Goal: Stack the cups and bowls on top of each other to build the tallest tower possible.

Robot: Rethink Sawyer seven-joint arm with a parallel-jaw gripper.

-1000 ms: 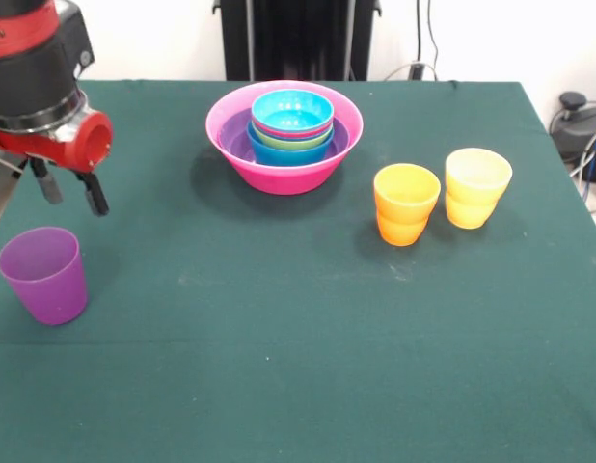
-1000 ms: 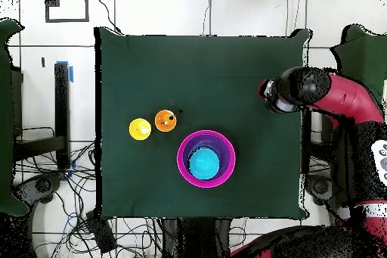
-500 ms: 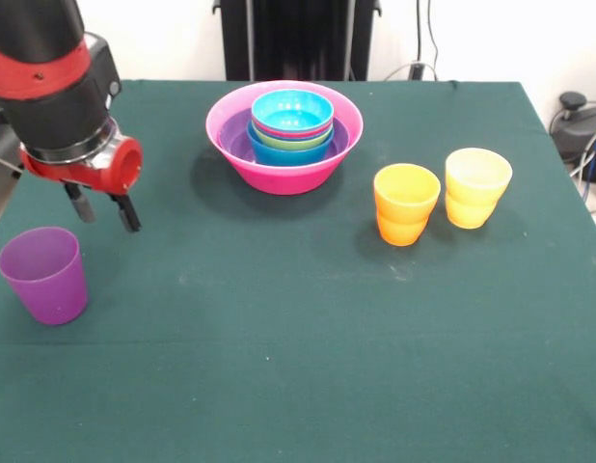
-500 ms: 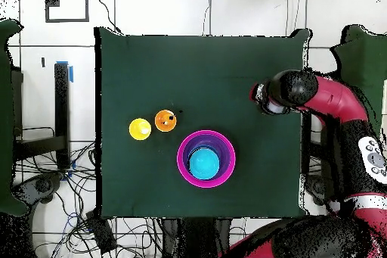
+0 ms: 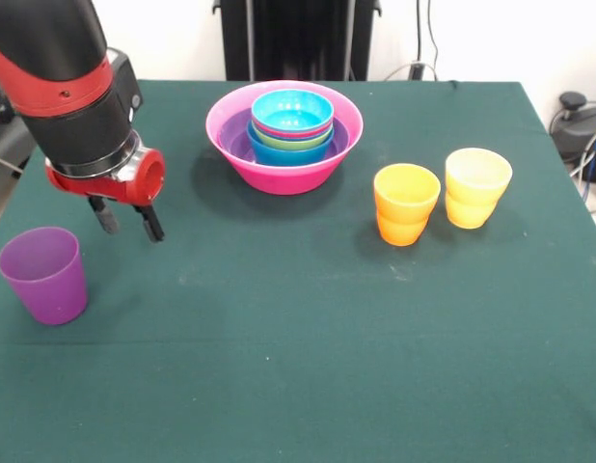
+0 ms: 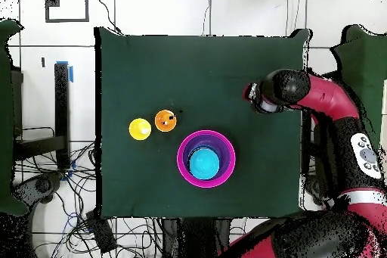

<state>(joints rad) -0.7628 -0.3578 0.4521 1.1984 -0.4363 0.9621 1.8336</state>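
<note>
In the front view the red and black arm (image 5: 71,87) comes down at the left, and its pincer (image 5: 126,220) hangs above the green surface (image 5: 298,328) with its two dark fingers (image 5: 149,223) spread apart and nothing between them. The purple cup (image 5: 44,274) stands upright just beside and nearer the camera than the pincer, at the left edge, not touched by it. The tower (image 5: 284,133) sits toward the far side of the surface: a wide hot-pink bowl (image 5: 279,172) holds a purple bowl (image 5: 238,145), then a blue one, a lime green one, a thin red-pink rim and a cyan bowl (image 5: 292,111) on top. To the right, well apart from the tower, the orange cup (image 5: 405,204) and the yellow cup (image 5: 476,187) stand upright just beside each other.

In the overhead view the arm (image 6: 321,100) reaches in from the right, its wrist end over the surface (image 6: 151,66) near the right edge. The pincer and the purple cup cannot be made out here. The tower (image 6: 205,158) sits near the bottom edge, with the orange cup (image 6: 165,120) and yellow cup (image 6: 140,129) to its upper left.
</note>
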